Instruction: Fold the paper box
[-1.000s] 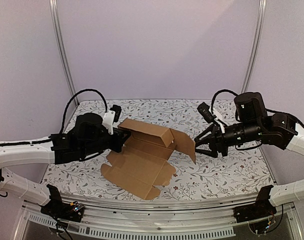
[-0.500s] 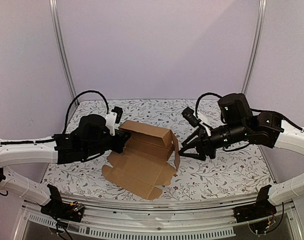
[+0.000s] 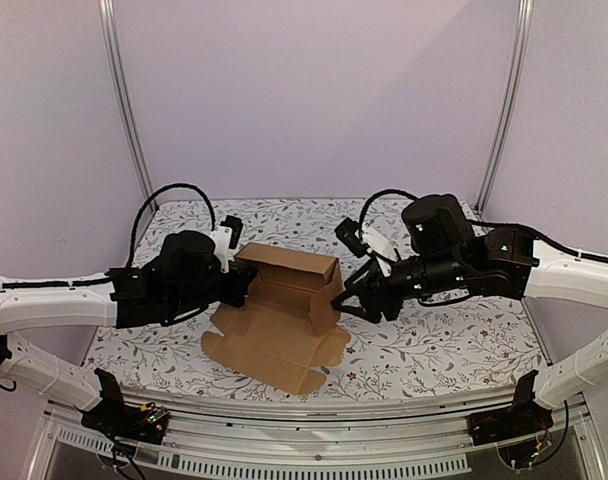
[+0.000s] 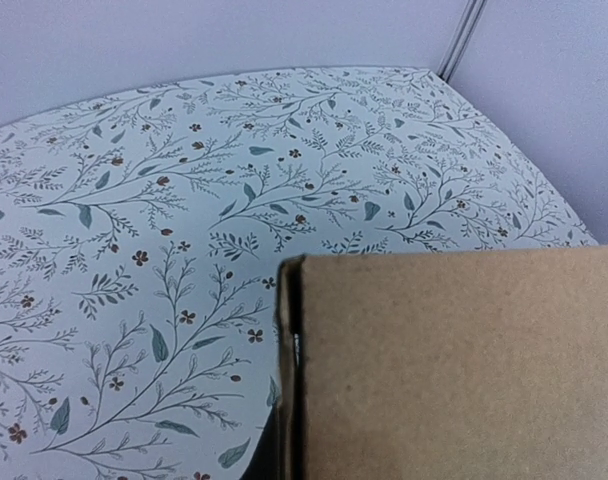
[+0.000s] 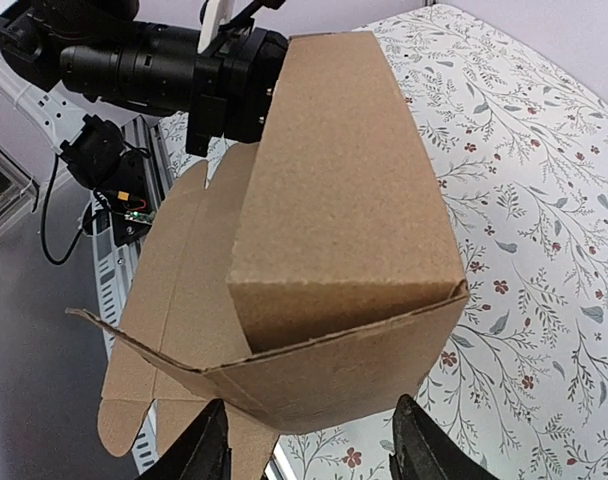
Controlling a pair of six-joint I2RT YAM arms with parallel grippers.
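The paper box (image 3: 280,322) is brown cardboard, partly folded, in the middle of the table. Its back wall stands up and a flat panel with tabs lies toward the front. My left gripper (image 3: 246,284) is shut on the box's left end wall, and that cardboard (image 4: 464,370) fills the lower right of the left wrist view. My right gripper (image 3: 344,298) is at the box's right end, open. In the right wrist view its black fingers (image 5: 210,452) stand on either side of the raised end flap (image 5: 364,370), with the gripper (image 5: 314,455) just below the flap's edge.
The table (image 3: 454,340) has a white cloth with a floral print. Metal frame posts (image 3: 124,110) stand at the back corners. A metal rail (image 3: 314,440) runs along the near edge, between the arm bases.
My right arm has swung left and its gripper has pushed the box's right end flap from leaning outward to standing against the box's end. The left gripper has kept its hold.
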